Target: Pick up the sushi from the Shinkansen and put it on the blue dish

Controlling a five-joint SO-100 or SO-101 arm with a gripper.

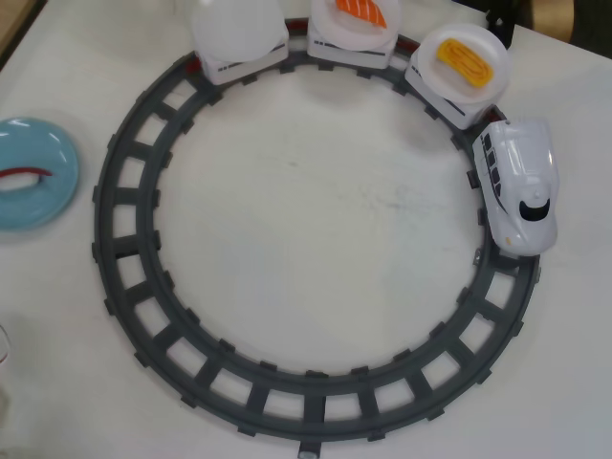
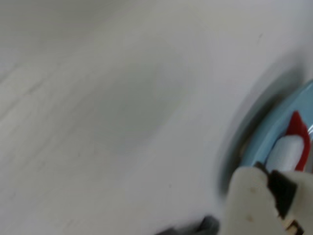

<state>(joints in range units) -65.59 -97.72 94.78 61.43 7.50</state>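
Observation:
The dark-red sushi lies on the blue dish at the left edge of the overhead view. The wrist view is motion-blurred and shows the sushi on the blue dish at its right edge. A white finger of my gripper fills the bottom right corner, close beside the dish. I cannot tell how the jaws stand. The gripper is out of the overhead view. The Shinkansen stands on the right side of the track, and its last car's plate is empty.
The grey round track fills the white table. An orange salmon piece and a yellow egg piece ride on the other two car plates at the top. A dark object shows at the wrist view's bottom edge.

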